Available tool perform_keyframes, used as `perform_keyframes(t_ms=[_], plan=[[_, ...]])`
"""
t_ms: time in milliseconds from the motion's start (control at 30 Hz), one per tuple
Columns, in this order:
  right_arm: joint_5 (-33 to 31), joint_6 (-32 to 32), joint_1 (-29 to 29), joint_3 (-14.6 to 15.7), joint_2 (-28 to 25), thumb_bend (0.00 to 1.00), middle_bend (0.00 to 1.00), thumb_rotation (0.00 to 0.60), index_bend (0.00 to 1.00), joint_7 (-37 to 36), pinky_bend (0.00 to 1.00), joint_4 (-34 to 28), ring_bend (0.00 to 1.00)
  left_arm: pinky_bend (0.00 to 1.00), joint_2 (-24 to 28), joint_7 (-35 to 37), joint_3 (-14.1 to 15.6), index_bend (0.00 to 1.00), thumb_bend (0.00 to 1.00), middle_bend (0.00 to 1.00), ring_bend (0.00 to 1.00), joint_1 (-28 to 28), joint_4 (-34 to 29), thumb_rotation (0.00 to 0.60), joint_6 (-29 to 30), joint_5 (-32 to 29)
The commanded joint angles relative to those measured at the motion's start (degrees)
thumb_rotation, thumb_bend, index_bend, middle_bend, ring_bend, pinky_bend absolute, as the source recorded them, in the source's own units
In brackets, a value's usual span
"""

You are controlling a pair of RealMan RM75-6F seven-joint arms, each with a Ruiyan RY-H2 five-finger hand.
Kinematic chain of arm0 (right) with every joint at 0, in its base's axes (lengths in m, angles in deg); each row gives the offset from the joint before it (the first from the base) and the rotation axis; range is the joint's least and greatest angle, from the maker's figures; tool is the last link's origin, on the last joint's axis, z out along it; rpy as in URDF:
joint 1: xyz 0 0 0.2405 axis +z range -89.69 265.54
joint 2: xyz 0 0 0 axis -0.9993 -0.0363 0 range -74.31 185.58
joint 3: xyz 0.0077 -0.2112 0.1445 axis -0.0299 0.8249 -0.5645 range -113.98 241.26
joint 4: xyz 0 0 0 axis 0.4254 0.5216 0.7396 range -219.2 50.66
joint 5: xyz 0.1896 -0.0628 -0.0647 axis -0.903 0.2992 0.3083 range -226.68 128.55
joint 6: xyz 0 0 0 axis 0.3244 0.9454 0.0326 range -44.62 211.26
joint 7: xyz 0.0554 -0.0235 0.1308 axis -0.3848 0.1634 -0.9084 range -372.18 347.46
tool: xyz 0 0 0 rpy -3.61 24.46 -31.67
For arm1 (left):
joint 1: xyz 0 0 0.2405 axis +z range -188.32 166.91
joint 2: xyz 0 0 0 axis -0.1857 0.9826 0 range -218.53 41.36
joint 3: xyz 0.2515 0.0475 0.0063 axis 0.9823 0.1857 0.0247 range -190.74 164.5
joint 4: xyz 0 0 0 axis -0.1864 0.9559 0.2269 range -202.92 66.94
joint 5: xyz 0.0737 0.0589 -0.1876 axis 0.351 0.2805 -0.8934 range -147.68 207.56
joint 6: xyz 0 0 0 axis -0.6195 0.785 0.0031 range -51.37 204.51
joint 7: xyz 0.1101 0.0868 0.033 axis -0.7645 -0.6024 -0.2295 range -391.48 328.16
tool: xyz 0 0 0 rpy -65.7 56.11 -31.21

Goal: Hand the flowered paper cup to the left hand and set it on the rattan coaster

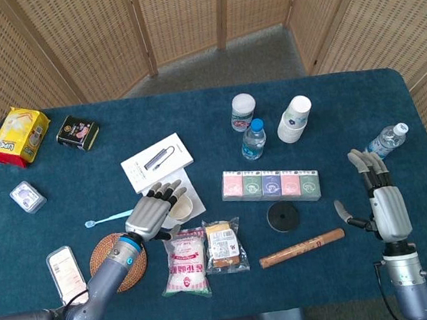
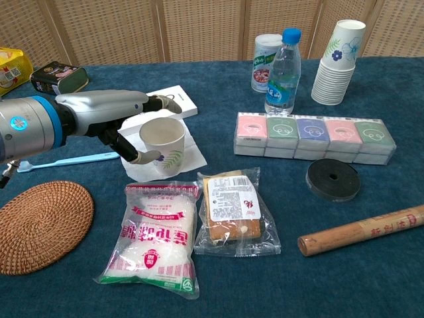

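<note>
The flowered paper cup (image 1: 182, 206) (image 2: 163, 146) stands upright on a white napkin (image 2: 189, 158) near the table's middle. My left hand (image 1: 155, 211) (image 2: 116, 114) is at the cup's left side, its fingers (image 2: 163, 103) spread just over the rim and its thumb (image 2: 134, 156) close to the wall; I cannot tell if it touches. The hand holds nothing. The round rattan coaster (image 1: 110, 269) (image 2: 40, 225) lies front left, partly under my left forearm in the head view. My right hand (image 1: 384, 204) hovers open far right, seen only in the head view.
A sugar bag (image 2: 157, 238) and cracker pack (image 2: 232, 211) lie in front of the cup. A blue toothbrush (image 2: 46, 162) and white box (image 1: 156, 161) are to its left and behind. Tissue packs (image 2: 315, 138), a black roll (image 2: 333, 179), a water bottle (image 2: 283, 63) and stacked cups (image 2: 338, 63) fill the right.
</note>
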Motion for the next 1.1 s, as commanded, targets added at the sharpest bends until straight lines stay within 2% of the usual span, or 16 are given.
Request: perform_keyframes(t_ms=[33, 200, 333, 433, 600, 700, 900, 1100], plan=[[0.1, 0.0, -0.3, -0.1, -0.1, 0.38, 0.00, 0.600, 0.00, -0.2, 0.00, 0.1, 0.00, 0.08, -1.2, 0.5, -0.2, 0.00, 0.45, 0.00, 0.00, -0.8, 0.9, 0.474, 0.3, -0.3], [0.1, 0.1, -0.9, -0.5, 0.2, 0.38, 0.00, 0.600, 0.00, -0.7, 0.00, 0.5, 0.00, 0.20, -2.9, 3.5, -0.7, 0.01, 0.45, 0.00, 0.00, -1.4, 3.5, 0.514, 0.2, 1.1], [0.1, 0.0, -1.2, -0.9, 0.4, 0.38, 0.00, 0.600, 0.00, -1.2, 0.00, 0.9, 0.00, 0.27, -3.6, 4.6, -0.5, 0.06, 0.45, 0.00, 0.01, -2.2, 5.4, 0.529, -0.6, 1.7], [0.1, -0.4, -1.4, -1.0, 0.5, 0.38, 0.00, 0.600, 0.00, -1.8, 0.00, 1.2, 0.00, 0.33, -4.3, 5.0, -0.2, 0.11, 0.45, 0.01, 0.09, -3.0, 7.3, 0.551, -1.5, 2.4], [0.1, -0.8, -1.7, -1.1, 0.8, 0.38, 0.00, 0.600, 0.00, -2.3, 0.00, 1.6, 0.00, 0.43, -5.0, 6.4, -0.5, 0.25, 0.46, 0.12, 0.23, -3.6, 8.6, 0.592, -1.6, 2.6], [0.2, -0.9, -2.0, -1.1, 0.8, 0.38, 0.00, 0.600, 0.00, -2.6, 0.00, 1.7, 0.00, 0.47, -5.0, 7.0, -0.4, 0.28, 0.46, 0.16, 0.30, -3.6, 8.9, 0.600, -1.2, 3.1], [0.1, -1.1, -2.3, -1.4, 0.8, 0.38, 0.00, 0.600, 0.00, -2.6, 0.00, 1.7, 0.00, 0.51, -4.4, 8.6, -0.4, 0.30, 0.46, 0.22, 0.34, -3.4, 8.7, 0.600, -0.5, 4.0], [-0.4, -2.3, -2.2, -1.7, 1.0, 0.38, 0.00, 0.600, 0.00, -2.6, 0.00, 2.0, 0.00, 0.48, -0.3, 11.3, 0.4, 0.29, 0.46, 0.21, 0.33, -1.7, 4.8, 0.600, 1.3, 8.8]])
